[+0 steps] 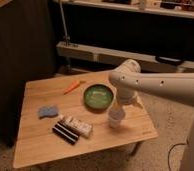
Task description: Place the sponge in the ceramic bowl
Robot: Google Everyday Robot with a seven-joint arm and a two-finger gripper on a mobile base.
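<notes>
The blue-grey sponge (47,111) lies flat on the left part of the wooden table (40,150). The green ceramic bowl (98,96) stands right of the table's centre and holds nothing that I can see. My white arm reaches in from the right and bends down over the table. Its gripper (121,106) hangs by the bowl's right rim, just above a small white cup (116,118). The gripper is far from the sponge, a bowl's width and more to its right.
A black-and-white striped box (71,129) lies in front of the bowl, between sponge and cup. An orange stick-like item (72,86) rests near the back edge. Dark cabinets stand to the left, and a low shelf rail (105,54) runs behind the table.
</notes>
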